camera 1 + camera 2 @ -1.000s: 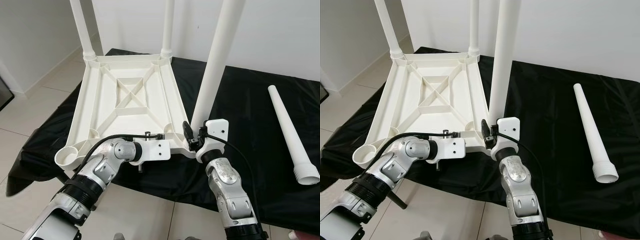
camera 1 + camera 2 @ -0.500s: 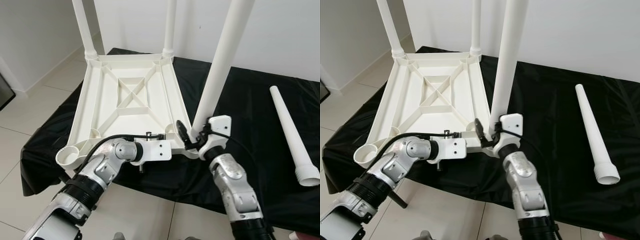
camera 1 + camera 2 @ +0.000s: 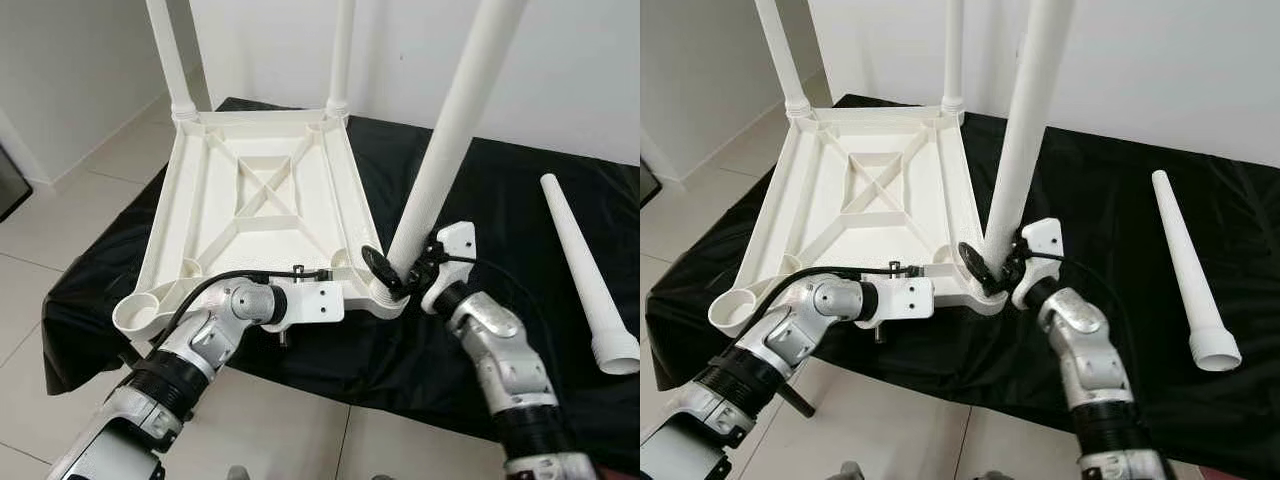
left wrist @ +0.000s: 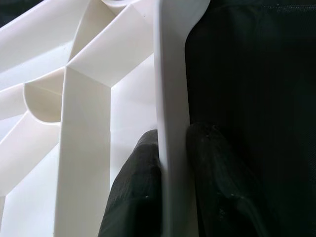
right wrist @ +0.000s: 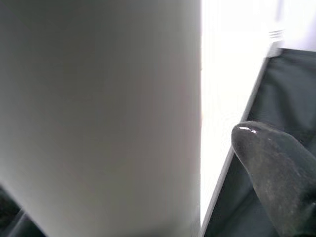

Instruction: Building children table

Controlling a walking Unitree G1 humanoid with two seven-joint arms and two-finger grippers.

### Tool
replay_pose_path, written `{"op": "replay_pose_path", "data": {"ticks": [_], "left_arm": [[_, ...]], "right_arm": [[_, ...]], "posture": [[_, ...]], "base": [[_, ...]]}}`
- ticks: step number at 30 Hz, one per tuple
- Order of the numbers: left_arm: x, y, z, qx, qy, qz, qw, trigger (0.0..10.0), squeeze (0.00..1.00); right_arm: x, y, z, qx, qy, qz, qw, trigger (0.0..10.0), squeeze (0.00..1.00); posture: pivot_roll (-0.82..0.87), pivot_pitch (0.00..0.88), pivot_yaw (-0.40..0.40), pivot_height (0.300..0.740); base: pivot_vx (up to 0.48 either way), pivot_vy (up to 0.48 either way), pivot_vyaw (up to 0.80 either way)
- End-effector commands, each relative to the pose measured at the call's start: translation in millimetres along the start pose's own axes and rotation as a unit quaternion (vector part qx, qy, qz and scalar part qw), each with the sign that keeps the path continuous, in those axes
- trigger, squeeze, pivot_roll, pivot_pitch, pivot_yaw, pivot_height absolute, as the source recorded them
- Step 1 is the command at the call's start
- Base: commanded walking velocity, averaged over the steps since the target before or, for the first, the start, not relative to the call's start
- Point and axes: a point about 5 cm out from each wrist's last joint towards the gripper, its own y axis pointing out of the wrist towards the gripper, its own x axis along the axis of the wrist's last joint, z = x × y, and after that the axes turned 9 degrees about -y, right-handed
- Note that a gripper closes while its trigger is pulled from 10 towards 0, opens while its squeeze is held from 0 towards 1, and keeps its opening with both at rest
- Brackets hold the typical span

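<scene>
The left hand [image 4: 170, 197] pinches the upturned tabletop's [image 3: 250, 200] rim while the right hand [image 3: 395, 275] is open around a leaning leg [image 3: 450, 140].

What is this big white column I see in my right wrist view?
Observer: A table leg, leaning in the near right corner socket of the upside-down tabletop. The right pincer is at its base.
Operator: Is the tabletop held?
Observer: Yes, the left pincer is clamped on its near rim.
Operator: Any legs left to fit?
Observer: One loose leg lies on the black cloth to the right, and the near left socket is empty.
</scene>
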Motion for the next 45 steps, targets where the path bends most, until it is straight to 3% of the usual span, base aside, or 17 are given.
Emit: {"op": "replay_pose_path", "data": {"ticks": [1, 7, 19, 20, 21, 22, 24, 25, 31, 32, 33, 34, 35, 36, 37, 38, 45], "left_arm": [[-1, 2.0, -2.0, 0.004, 0.002, -0.003, 1.0, 10.0, 0.0], [0, 1.6, -1.8, 0.003, 0.002, -0.003, 1.0, 10.0, 0.0], [0, 0.4, -1.0, 0.004, 0.001, -0.002, 1.0, 10.0, 0.0], [0, 0.2, -1.0, 0.005, 0.001, -0.001, 1.0, 10.0, 0.0], [0, 0.2, -1.0, 0.005, 0.001, -0.001, 1.0, 10.0, 0.0], [-1, 0.2, -1.1, 0.005, 0.001, -0.001, 1.0, 10.0, 0.0], [-1, 0.1, -1.1, 0.005, 0.001, -0.001, 1.0, 10.0, 0.0], [-1, 0.1, -1.3, 0.004, 0.001, -0.001, 1.0, 10.0, 0.0], [-1, 0.1, -1.4, 0.004, 0.001, -0.001, 1.0, 10.0, 0.0], [-1, 0.3, -1.6, 0.003, 0.002, -0.002, 1.0, 10.0, 0.0], [-1, 0.3, -1.6, 0.003, 0.002, -0.002, 1.0, 10.0, 0.0], [0, 0.7, -1.7, 0.003, 0.002, -0.002, 1.0, 10.0, 0.0], [0, 0.9, -1.8, 0.002, 0.003, -0.003, 1.0, 10.0, 0.0], [0, 1.0, -1.8, 0.002, 0.003, -0.003, 1.0, 10.0, 0.0], [0, 1.0, -1.8, 0.002, 0.003, -0.003, 1.0, 10.0, 0.0], [0, 1.1, -1.9, 0.001, 0.003, -0.003, 1.0, 10.0, 0.0], [0, 1.2, -1.4, 0.002, 0.004, -0.003, 1.0, 10.0, 0.0]], "right_arm": [[-2, -2.9, -7.1, 0.026, 0.004, -0.004, 1.0, 10.0, 0.0], [-7, -0.6, -16.4, 0.087, -0.005, 0.006, 0.996, 10.0, 0.0], [-8, 0.5, -28.6, 0.131, -0.005, 0.008, 0.991, 10.0, 0.0], [-8, 0.6, -29.6, 0.136, -0.004, 0.006, 0.991, 7.0, 0.0], [-8, 0.6, -29.6, 0.136, -0.004, 0.006, 0.991, 7.0, 0.0], [-6, 0.3, -31.0, 0.142, -0.001, 0.002, 0.99, 4.9, 0.0], [-5, -0.3, -31.6, 0.149, 0.001, 0.0, 0.989, 4.9, 0.0], [-3, -1.6, -31.7, 0.157, 0.004, -0.006, 0.988, 10.0, 0.0], [2, -7.5, -32.3, 0.177, 0.007, -0.016, 0.984, 10.0, 0.0], [2, -9.2, -33.2, 0.178, 0.006, -0.015, 0.984, 6.6, 0.0], [2, -9.2, -33.2, 0.178, 0.006, -0.015, 0.984, 6.6, 0.0], [1, -10.8, -34.5, 0.18, 0.007, -0.015, 0.984, 8.1, 0.0], [1, -11.8, -35.3, 0.181, 0.008, -0.015, 0.983, 8.1, 0.0], [1, -12.1, -36.0, 0.18, 0.007, -0.015, 0.984, 3.2, 0.0], [1, -12.1, -36.0, 0.18, 0.007, -0.015, 0.984, 3.2, 0.0], [1, -12.4, -36.2, 0.182, 0.006, -0.016, 0.983, 0.0, 0.0], [1, -12.0, -35.6, 0.186, 0.007, -0.017, 0.982, 0.0, 0.0]], "posture": [[-0.03, 0.008, -0.012, 0.74], [-0.03, 0.013, -0.009, 0.74], [-0.03, 0.016, -0.008, 0.74], [-0.03, 0.015, -0.008, 0.74], [-0.03, 0.015, -0.008, 0.74], [-0.03, 0.014, -0.008, 0.74], [-0.03, 0.014, -0.008, 0.74], [-0.03, 0.012, -0.009, 0.74], [-0.03, 0.01, -0.006, 0.74], [-0.03, 0.009, -0.004, 0.74], [-0.03, 0.009, -0.004, 0.74], [-0.04, 0.008, -0.002, 0.74], [-0.04, 0.008, -0.002, 0.74], [-0.04, 0.006, -0.001, 0.74], [-0.04, 0.006, -0.001, 0.74], [-0.04, 0.006, -0.001, 0.74], [-0.04, 0.0, -0.004, 0.74]], "base": [[0.0, 0.0, 0.0], [0.0, 0.0, 0.0], [0.0, 0.0, 0.0], [0.0, 0.0, 0.0], [0.0, 0.0, 0.0], [0.0, 0.0, 0.0], [0.0, 0.0, 0.0], [0.0, 0.0, 0.0], [0.0, 0.0, 0.0], [0.0, 0.0, 0.0], [0.0, 0.0, 0.0], [0.0, 0.0, 0.0], [0.0, 0.0, 0.0], [0.0, 0.0, 0.0], [0.0, 0.0, 0.0], [0.0, 0.0, 0.0], [0.0, 0.0, 0.0]]}}
